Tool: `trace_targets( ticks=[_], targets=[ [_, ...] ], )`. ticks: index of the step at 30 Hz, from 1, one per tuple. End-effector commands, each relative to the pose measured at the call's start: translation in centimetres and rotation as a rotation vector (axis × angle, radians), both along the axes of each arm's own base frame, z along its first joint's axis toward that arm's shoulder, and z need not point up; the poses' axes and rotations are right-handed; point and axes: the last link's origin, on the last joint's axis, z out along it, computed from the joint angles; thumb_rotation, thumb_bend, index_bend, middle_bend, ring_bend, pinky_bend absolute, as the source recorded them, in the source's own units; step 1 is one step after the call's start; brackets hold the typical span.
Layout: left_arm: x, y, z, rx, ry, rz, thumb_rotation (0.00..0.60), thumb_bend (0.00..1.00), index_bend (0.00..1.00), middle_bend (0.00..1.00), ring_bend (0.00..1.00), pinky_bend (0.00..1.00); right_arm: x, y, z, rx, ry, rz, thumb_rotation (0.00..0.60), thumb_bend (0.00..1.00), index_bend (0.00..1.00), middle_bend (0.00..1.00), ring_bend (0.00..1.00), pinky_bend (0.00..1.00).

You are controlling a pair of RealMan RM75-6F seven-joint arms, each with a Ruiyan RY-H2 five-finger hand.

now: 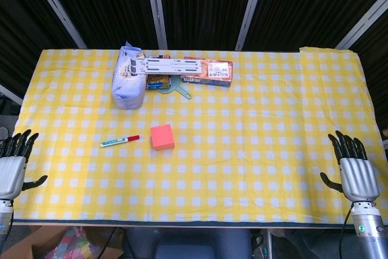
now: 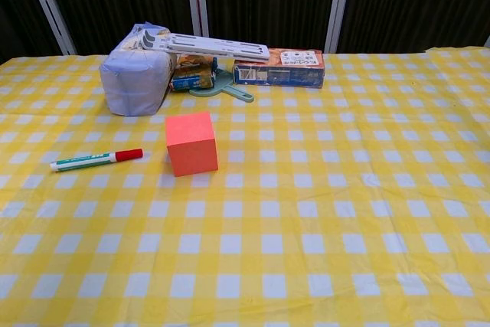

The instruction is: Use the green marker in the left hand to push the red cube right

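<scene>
Yellow-checked cloth covers the counter (image 1: 260, 119); task not begun. Marker (image 1: 120, 141) lies flat left of centre, red cap toward the cube (image 1: 162, 136), close by it but apart. Cube sits just right of the marker, centre-left of frame. Left hand (image 1: 13, 162) at the lower left edge, fingers spread and upright, holding nothing, well apart from the marker. Right hand (image 1: 354, 168) at the lower right edge, likewise spread and empty. Chest view shows neither hand.

Step in hand: pick up the marker first. Next move likely calls for the left hand to reach in toward frame centre, close on the marker's body, then set it against the cube's left face and push toward frame right.

Clutter at upper left: bag (image 1: 126, 80), white bar (image 1: 163, 63), box (image 1: 209, 72).
</scene>
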Motion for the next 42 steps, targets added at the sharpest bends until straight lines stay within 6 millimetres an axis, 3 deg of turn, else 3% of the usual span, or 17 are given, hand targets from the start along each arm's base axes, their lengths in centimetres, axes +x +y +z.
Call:
trace_targets(
  ticks=[1, 11, 17, 21, 26, 34, 42],
  targets=[
    [0.0, 0.0, 0.0, 0.0, 0.0, 0.0, 0.6, 0.01, 0.0, 0.0, 0.0, 0.01, 0.0, 0.0, 0.0, 0.0, 0.0, 0.0, 0.6, 0.3, 0.0, 0.0, 0.0, 0.0],
    [0.0, -0.1, -0.1, -0.006, 0.0, 0.001, 0.6, 0.01, 0.0, 0.0, 0.0, 0.01, 0.1, 0.0, 0.0, -0.003, -0.001, 0.009, 0.6, 0.3, 0.0, 0.0, 0.0, 0.0],
    [0.3, 0.9, -0.6, -0.021, -0.038, 0.013, 0.6, 0.02, 0.13, 0.0, 0.0, 0.02, 0.1, -0.1, -0.1, -0.004, -0.001, 0.004, 0.6, 0.3, 0.0, 0.0, 0.0, 0.0],
    [1.0, 2.5, -1.5, -0.047, -0.09, 0.051, 0.6, 0.1, 0.28, 0.01, 0.0, 0.07, 0.1, 0.0, -0.1, -0.003, 0.001, 0.008, 0.6, 0.3, 0.0, 0.0, 0.0, 0.0],
    [2.5, 5.3, -3.0, -0.057, -0.113, 0.073, 0.6, 0.19, 0.37, 0.04, 0.0, 0.1, 0.0, 0.0, 0.0, -0.004, -0.005, 0.007, 0.6, 0.3, 0.0, 0.0, 0.0, 0.0],
    [5.9, 9.8, -7.0, -0.099, -0.099, 0.095, 0.6, 0.26, 0.43, 0.07, 0.0, 0.11, 0.0, 0.0, 0.0, -0.001, -0.01, 0.008, 0.6, 0.3, 0.0, 0.0, 0.0, 0.0],
    [8.1, 12.1, -10.7, -0.138, -0.069, 0.15, 0.6, 0.32, 0.45, 0.07, 0.0, 0.11, 0.0, 0.0, 0.1, 0.002, -0.023, 0.006, 0.6, 0.3, 0.0, 0.0, 0.0, 0.0]
  ],
)
